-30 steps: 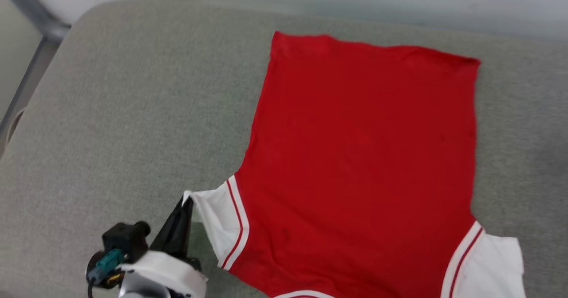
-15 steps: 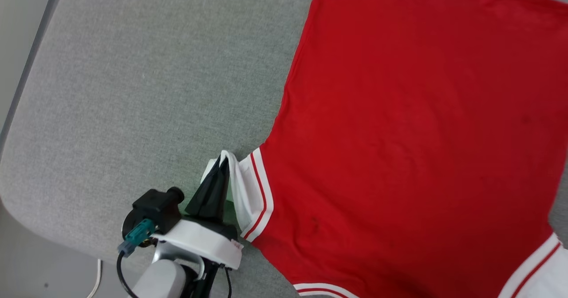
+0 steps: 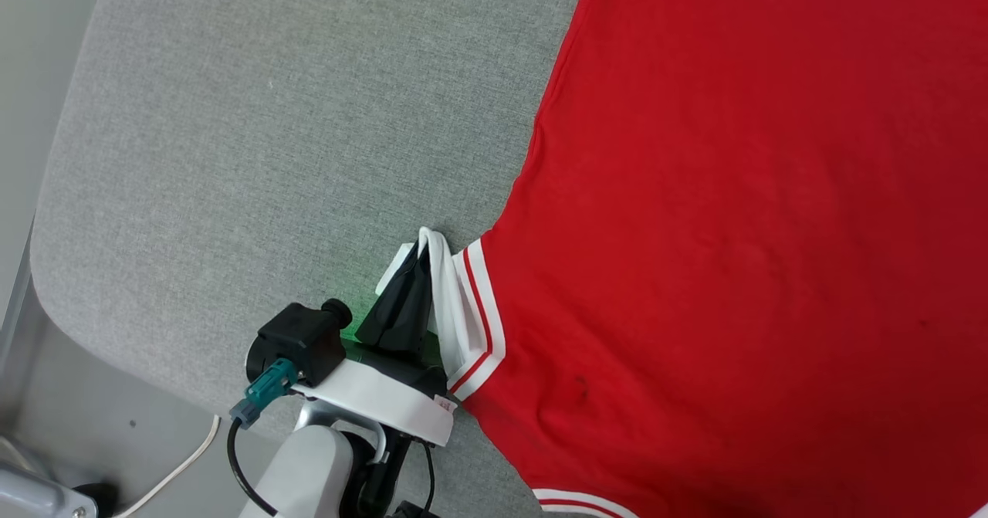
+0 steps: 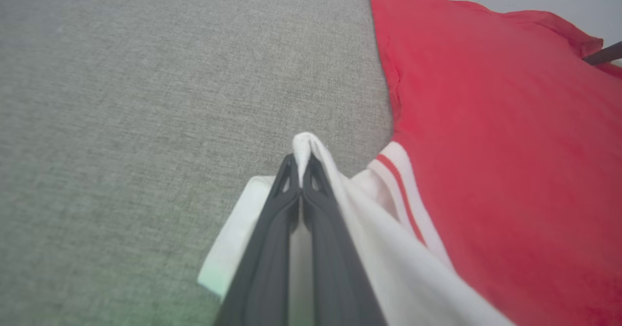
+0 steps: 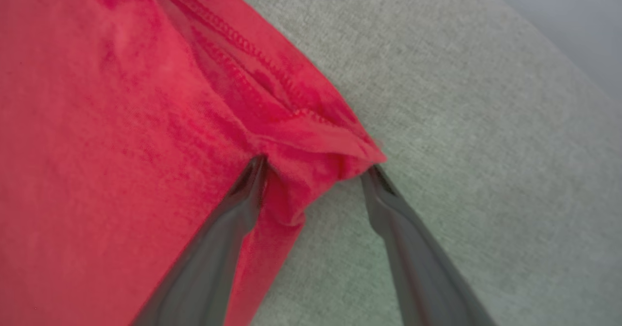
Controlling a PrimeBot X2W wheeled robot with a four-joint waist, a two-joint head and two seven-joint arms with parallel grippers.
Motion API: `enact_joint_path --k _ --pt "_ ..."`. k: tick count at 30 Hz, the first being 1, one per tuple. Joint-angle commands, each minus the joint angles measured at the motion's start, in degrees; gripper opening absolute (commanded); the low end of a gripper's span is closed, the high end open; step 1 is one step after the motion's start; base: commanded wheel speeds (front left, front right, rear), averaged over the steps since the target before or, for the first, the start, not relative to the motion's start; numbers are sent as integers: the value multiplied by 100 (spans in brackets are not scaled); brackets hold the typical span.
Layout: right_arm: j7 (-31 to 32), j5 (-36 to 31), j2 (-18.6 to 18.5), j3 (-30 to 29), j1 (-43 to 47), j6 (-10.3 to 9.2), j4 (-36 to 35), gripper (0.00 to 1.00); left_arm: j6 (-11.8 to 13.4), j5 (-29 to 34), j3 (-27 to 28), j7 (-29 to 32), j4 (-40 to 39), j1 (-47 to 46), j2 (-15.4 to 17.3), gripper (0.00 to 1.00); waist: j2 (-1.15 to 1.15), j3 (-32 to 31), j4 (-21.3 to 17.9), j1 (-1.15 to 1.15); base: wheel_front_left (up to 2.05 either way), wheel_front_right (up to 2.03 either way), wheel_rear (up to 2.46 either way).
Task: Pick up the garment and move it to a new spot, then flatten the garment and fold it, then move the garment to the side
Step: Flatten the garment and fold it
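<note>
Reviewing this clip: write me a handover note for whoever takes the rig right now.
Garment: spread mostly flat on the grey cushion.
Left gripper: shut on its white sleeve.
Right gripper: open, fingers astride a red hem corner.
Done: laid out. Left: finish flattening, fold, move aside.

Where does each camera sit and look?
Head: on the robot's head, looking down at grey cushion and red shirt; left tool shows, pinching the white sleeve.
Left wrist: on left arm, along its shut tool toward that sleeve.
Right wrist: on right arm, along the open right tool toward the shirt's corner.
Head and left wrist share the sleeve.
</note>
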Motion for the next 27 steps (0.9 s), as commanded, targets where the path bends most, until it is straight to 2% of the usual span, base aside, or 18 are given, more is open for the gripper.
enact_joint_path --k 1,4,5,6,7,11,16,27 --pt "81 82 77 150 308 -2 170 100 -46 57 7 -12 32 -40 -58 0 0 32 23 0 0 0 0" --pt "109 170 38 200 365 -2 197 100 -91 127 56 -12 52 -65 -90 0 0 41 17 0 0 0 0" --pt "101 177 11 225 368 -2 181 75 -112 152 76 -12 60 -72 -99 0 0 32 11 0 0 0 0" --pt "57 178 -20 251 354 -2 154 18 -126 177 96 -12 65 -74 -110 0 0 20 -2 0 0 0 0" --pt "13 182 -54 259 331 -2 136 0 -129 190 109 -12 75 -78 -123 0 0 4 -13 0 0 0 0" --pt "-303 208 -107 260 201 -5 44 0 -169 243 173 -12 134 -29 -161 0 0 -123 -83 0 0 0 0" --pt "-1006 321 -108 321 137 -5 -102 0 -184 288 352 -13 166 126 -199 0 0 -437 -215 0 0 0 0" --pt "-2168 913 -247 722 955 -5 -407 0 -53 383 751 -13 136 731 -15 0 0 -1538 -812 0 0 0 0"
